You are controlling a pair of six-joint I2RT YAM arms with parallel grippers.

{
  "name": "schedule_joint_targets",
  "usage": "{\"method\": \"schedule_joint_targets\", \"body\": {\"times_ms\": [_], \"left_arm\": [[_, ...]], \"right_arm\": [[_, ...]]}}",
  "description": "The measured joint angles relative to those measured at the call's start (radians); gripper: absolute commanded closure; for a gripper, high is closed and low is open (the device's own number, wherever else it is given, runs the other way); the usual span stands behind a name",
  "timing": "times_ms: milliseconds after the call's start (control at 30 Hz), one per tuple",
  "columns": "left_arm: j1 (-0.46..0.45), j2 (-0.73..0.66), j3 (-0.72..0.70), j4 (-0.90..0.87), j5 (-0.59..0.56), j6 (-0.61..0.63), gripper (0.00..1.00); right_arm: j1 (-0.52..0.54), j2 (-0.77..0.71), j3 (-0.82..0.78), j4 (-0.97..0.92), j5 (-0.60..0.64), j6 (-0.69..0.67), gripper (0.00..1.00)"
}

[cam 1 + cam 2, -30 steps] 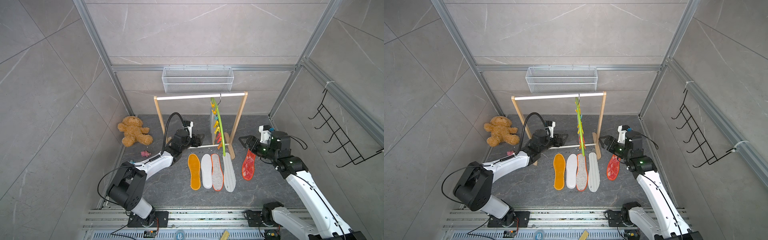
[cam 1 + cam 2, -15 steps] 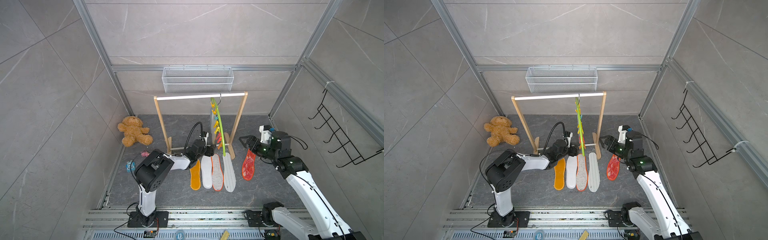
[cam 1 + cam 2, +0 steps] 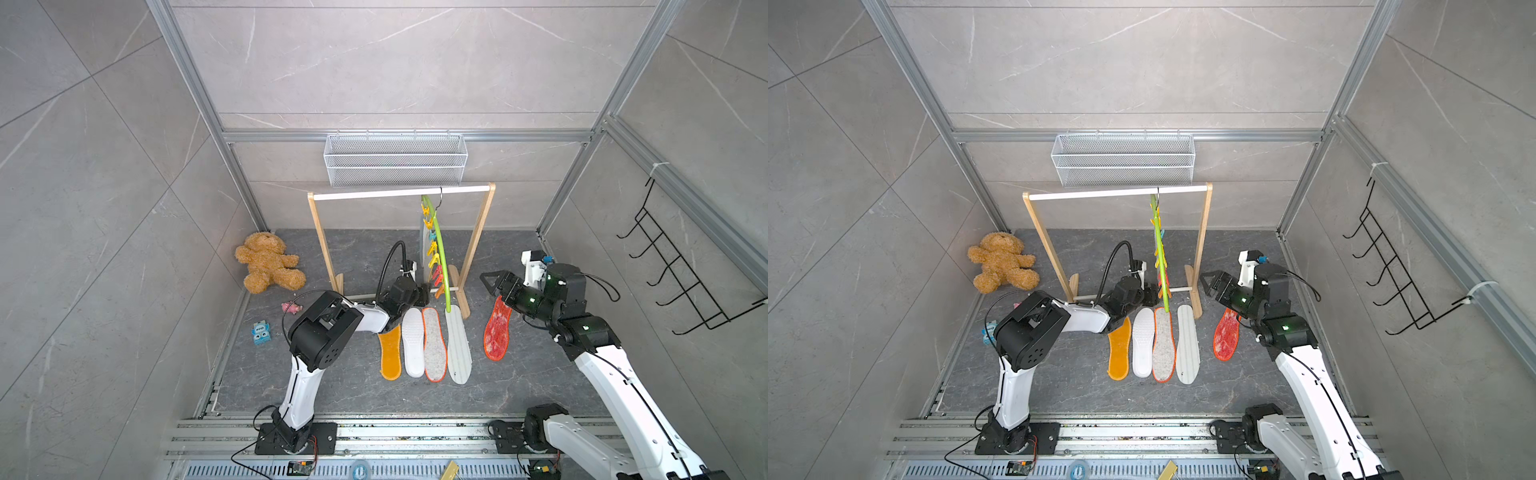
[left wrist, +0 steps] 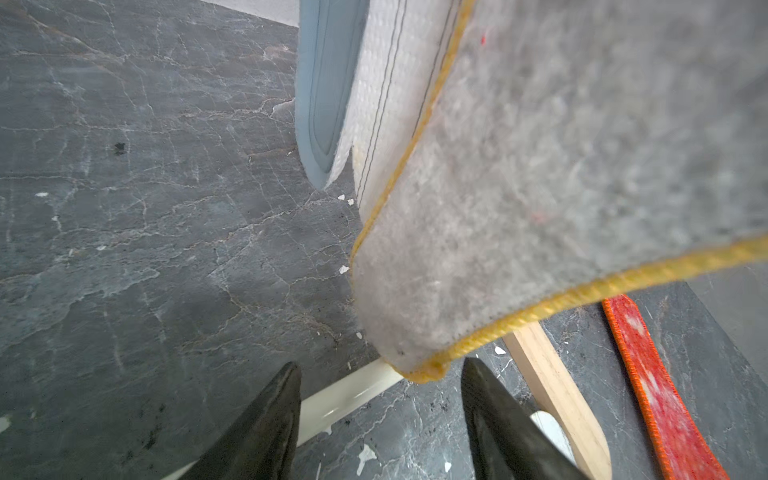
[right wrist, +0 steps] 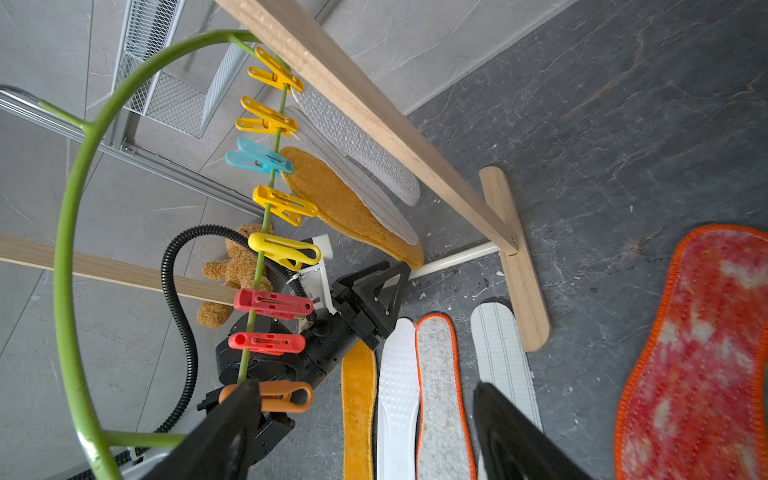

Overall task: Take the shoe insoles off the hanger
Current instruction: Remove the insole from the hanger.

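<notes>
The fingers [image 4: 266, 428] of the left gripper [image 4: 380, 370] stand apart, the tip of the felt insole [image 4: 540, 166] hanging between them, unclamped. Beyond it hang two more, a striped insole [image 4: 374, 104] and a blue-grey insole [image 4: 320, 83]: three on the hanger [image 5: 66, 208] of eight clips [image 5: 270, 303]. The right gripper [image 5: 365, 386] gapes, empty; four floor insoles [image 3: 413, 343] lie near the left fingers, one red insole [image 3: 496, 328] beside the right's.
</notes>
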Motion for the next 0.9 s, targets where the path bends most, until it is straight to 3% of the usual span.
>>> {"method": "schedule_joint_targets", "body": {"times_ms": [267,500,900], "left_arm": [[0.000,0.055,0.074,-0.014,-0.016,-0.019,0.40],[0.000,0.083,0.121,-0.051,-0.024,-0.035,0.49],[0.000,0.090,0.122,-0.071,-0.049,-0.044,0.79]], "right_arm": [[-0.003,0.000,-0.002,0.001,-0.014,0.008,0.17],[-0.004,-0.001,-0.011,0.001,-0.021,0.019,0.17],[-0.008,-0.001,-0.013,0.008,-0.032,0.034,0.17]]}}
